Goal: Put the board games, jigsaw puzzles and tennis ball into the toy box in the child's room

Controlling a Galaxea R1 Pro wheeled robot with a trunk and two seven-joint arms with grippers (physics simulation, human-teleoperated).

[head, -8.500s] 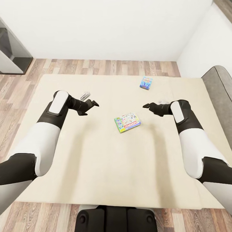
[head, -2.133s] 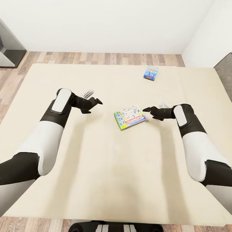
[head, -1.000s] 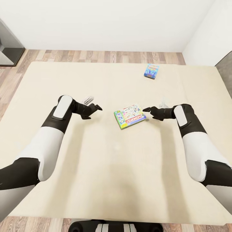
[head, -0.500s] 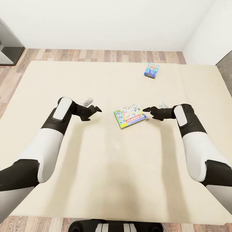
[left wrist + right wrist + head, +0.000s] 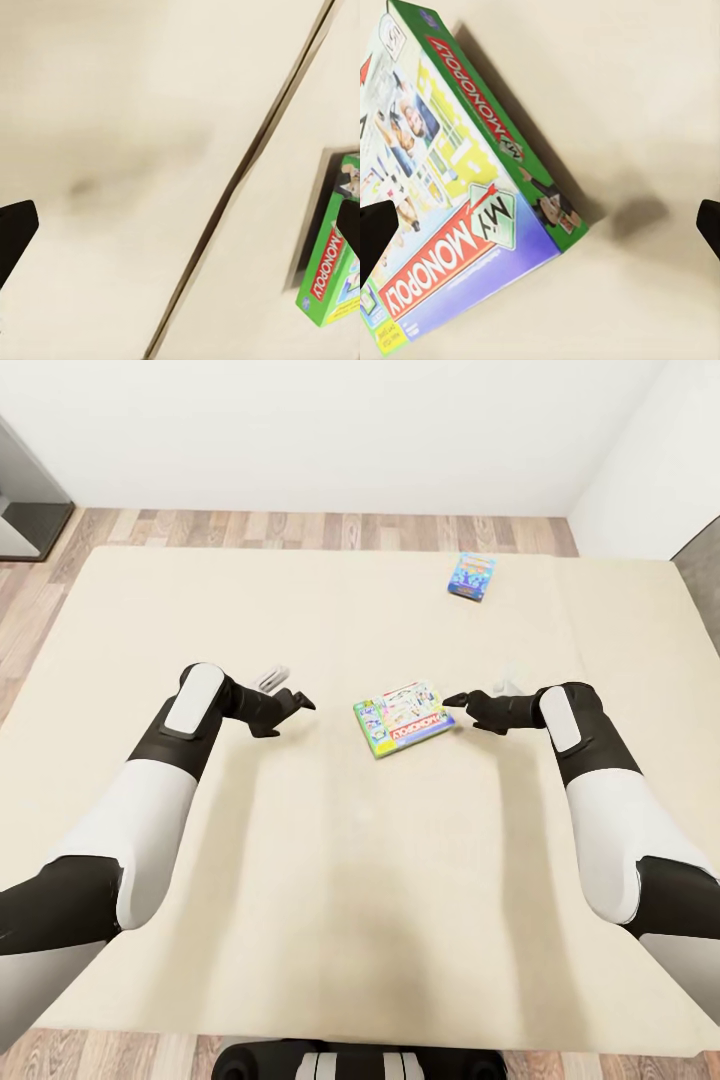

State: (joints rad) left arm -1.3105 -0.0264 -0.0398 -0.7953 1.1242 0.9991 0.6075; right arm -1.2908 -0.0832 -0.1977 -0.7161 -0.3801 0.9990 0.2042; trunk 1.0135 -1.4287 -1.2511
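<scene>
The right gripper (image 5: 450,701) hangs low over the bed (image 5: 330,880) with its jaws spread wide and nothing between them; in the right wrist view its two dark fingertips (image 5: 375,236) sit at opposite borders with bare mattress and box between. Just off its tips, toward the robot's left, lies the green-edged "MY MONOPOLY" board game (image 5: 401,719), flat on the mattress and turned at a slant, its near corner almost under the gripper; whether they touch cannot be told. The right wrist view shows the box's green side edge (image 5: 502,142) and the purple end facing the gripper, with open beige surface beyond that edge.

The left gripper (image 5: 303,698) is likewise open and empty, on the far side of the same box, well apart from it with clear mattress between. In the left wrist view a dark seam (image 5: 240,172) between the two mattress sections runs across, and the box's green edge (image 5: 330,262) lies past it.

The light-blue board game (image 5: 470,576) lies further off beyond the right gripper, near the bed's far edge, where wood-plank floor (image 5: 300,530) meets the white wall (image 5: 330,430).
</scene>
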